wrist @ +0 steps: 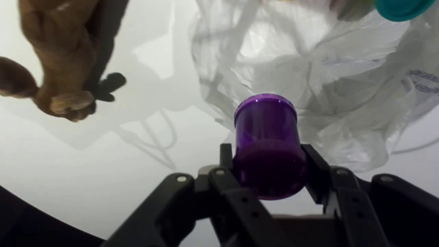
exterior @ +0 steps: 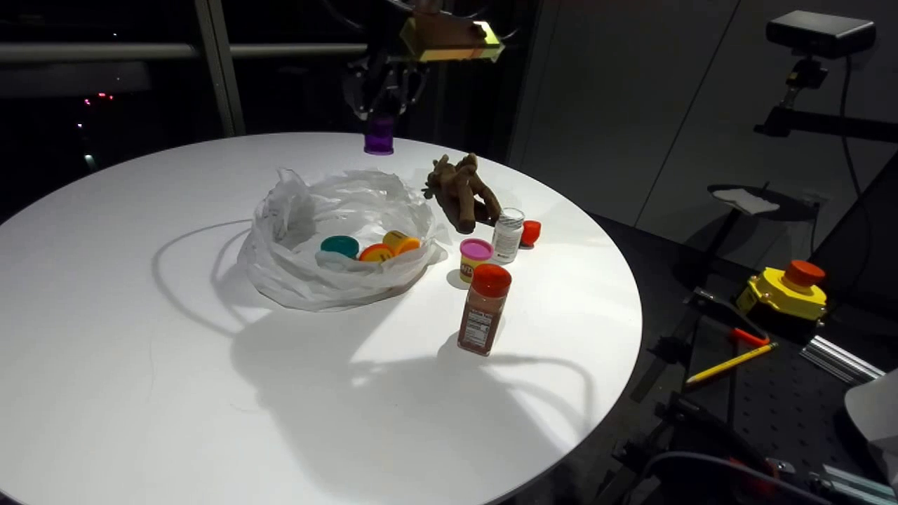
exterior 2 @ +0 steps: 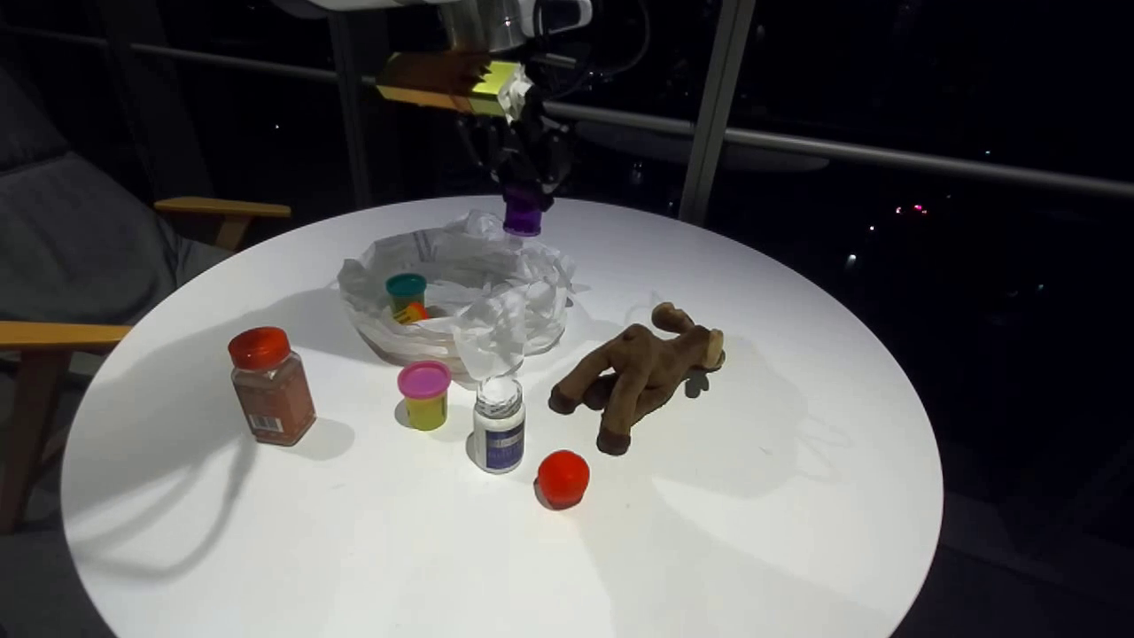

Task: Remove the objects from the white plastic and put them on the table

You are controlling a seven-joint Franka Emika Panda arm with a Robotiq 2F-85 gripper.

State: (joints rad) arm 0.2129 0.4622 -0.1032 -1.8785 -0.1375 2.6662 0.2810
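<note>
Clasping purple container [wrist: 269, 133], gripper [wrist: 268, 157] downward

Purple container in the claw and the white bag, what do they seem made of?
The purple container: likely glossy plastic, from its crisp highlights and see-through look, though glass is possible. The white bag: seemingly thin, shiny plastic film, by its crinkles and translucent folds.

There is one table [exterior 2: 399, 549] and one white plastic bag [exterior: 316, 282]. One pink-lidded tub [exterior 2: 426, 397], one teal-lidded tub [exterior 2: 407, 288] and two yellow-and-orange tubs [exterior: 376, 254] [exterior: 402, 243] make four tubs in view. One purple jar [wrist: 267, 125] and one spice jar [exterior 2: 273, 394] make two jars. Then one bottle [exterior 2: 499, 439], one toy animal [exterior 2: 649, 368], one small red object [exterior 2: 563, 478] and one pincer [wrist: 268, 156]. Also one chair [exterior 2: 80, 230], one pencil [exterior: 732, 363], one red button [exterior: 805, 273], one camera [exterior: 821, 34].
</note>
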